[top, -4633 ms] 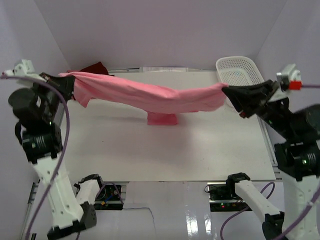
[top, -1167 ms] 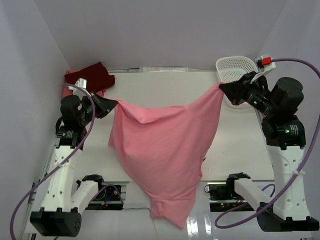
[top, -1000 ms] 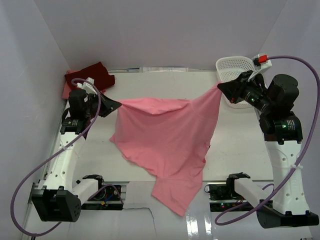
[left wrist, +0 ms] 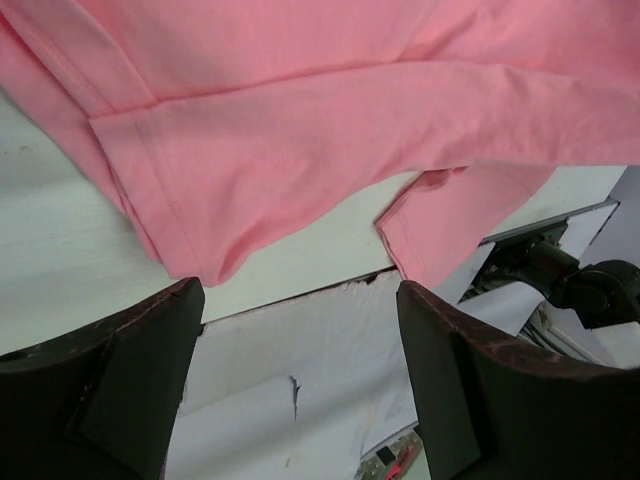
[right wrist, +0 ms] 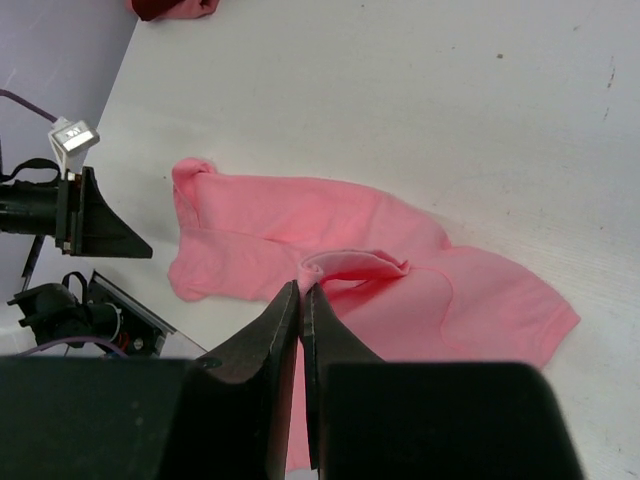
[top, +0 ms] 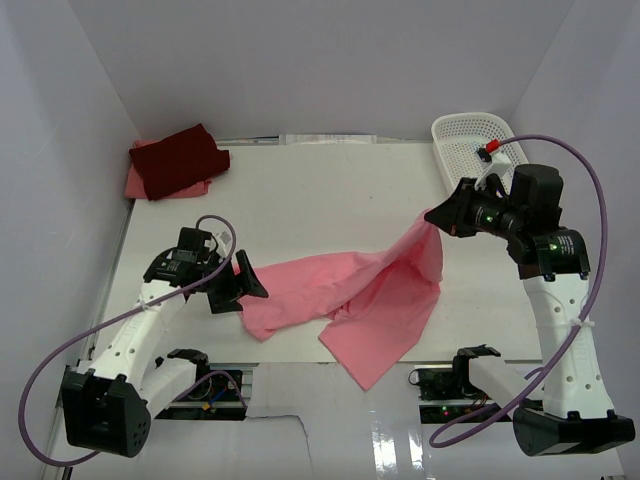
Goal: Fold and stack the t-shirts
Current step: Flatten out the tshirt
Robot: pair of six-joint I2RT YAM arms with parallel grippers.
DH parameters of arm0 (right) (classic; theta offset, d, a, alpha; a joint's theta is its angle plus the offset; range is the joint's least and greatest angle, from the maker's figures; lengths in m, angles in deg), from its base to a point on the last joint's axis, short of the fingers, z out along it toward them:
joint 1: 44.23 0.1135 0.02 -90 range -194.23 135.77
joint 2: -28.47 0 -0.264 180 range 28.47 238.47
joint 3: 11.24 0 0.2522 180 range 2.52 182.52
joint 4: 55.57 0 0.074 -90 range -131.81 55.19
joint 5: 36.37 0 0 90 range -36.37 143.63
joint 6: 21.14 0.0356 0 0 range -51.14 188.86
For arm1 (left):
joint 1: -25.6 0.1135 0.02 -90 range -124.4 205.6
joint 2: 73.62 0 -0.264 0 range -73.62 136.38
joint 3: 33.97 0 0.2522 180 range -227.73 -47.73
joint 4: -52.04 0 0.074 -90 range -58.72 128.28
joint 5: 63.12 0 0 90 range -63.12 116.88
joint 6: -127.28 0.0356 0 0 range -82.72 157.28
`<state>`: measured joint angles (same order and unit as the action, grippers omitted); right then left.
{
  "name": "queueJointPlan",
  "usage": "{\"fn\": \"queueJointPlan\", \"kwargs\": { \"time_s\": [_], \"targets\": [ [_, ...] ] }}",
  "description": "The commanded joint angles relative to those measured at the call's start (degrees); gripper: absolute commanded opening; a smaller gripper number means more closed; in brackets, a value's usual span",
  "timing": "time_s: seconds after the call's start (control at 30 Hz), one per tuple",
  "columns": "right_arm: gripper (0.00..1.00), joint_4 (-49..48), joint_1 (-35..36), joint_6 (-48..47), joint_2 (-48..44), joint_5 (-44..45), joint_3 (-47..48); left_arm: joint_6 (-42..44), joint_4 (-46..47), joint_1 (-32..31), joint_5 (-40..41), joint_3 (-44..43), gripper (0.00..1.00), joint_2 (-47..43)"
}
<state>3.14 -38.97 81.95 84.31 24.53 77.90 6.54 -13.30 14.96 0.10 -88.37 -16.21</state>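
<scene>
One pink t-shirt (top: 380,300) hangs from clamped right gripper (top: 431,216); left gripper (top: 252,284) gapes beside it

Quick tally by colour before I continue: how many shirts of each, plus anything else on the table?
light pink t-shirt: 1
dark maroon t-shirt: 1
salmon pink t-shirt: 1
white mesh basket: 1
Total: 4

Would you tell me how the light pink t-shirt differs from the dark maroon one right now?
The light pink t-shirt sprawls crumpled along the near edge of the table, partly overhanging it; the dark maroon t-shirt lies compact in the far left corner. The right gripper pinches a corner of the light pink t-shirt; no gripper touches the dark maroon t-shirt. Both are plain cloth.
</scene>
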Motion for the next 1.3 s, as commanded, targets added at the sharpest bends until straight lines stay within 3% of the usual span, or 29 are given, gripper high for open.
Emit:
{"fn": "queueJointPlan", "kwargs": {
  "time_s": [0.0, 0.3, 0.63, 0.83, 1.27],
  "targets": [
    [0.09, -2.50, -0.16, -0.07, 0.24, -1.83, -1.10, -1.16, -0.55, -0.09, 4.81, -1.81, 0.89, -0.64],
    [0.09, -2.41, -0.16, -0.51, -0.46, -2.62, -1.37, -2.48, 2.88, -0.09, 8.32, 2.06, 0.87, 5.52],
    [0.10, -3.64, -0.16, -0.69, -0.90, -5.17, -1.72, -2.13, 2.97, -0.09, 15.79, -5.76, 0.68, 15.27],
    [0.11, -3.73, -0.16, -1.22, -0.99, -5.79, -2.16, -1.16, 3.84, -0.18, 18.26, -8.84, 0.63, 20.37],
    [0.11, -3.90, -0.16, -1.48, -0.81, -5.97, -2.51, -0.46, 3.76, -0.18, 17.73, -6.38, 0.63, 22.39]
  ]
}}
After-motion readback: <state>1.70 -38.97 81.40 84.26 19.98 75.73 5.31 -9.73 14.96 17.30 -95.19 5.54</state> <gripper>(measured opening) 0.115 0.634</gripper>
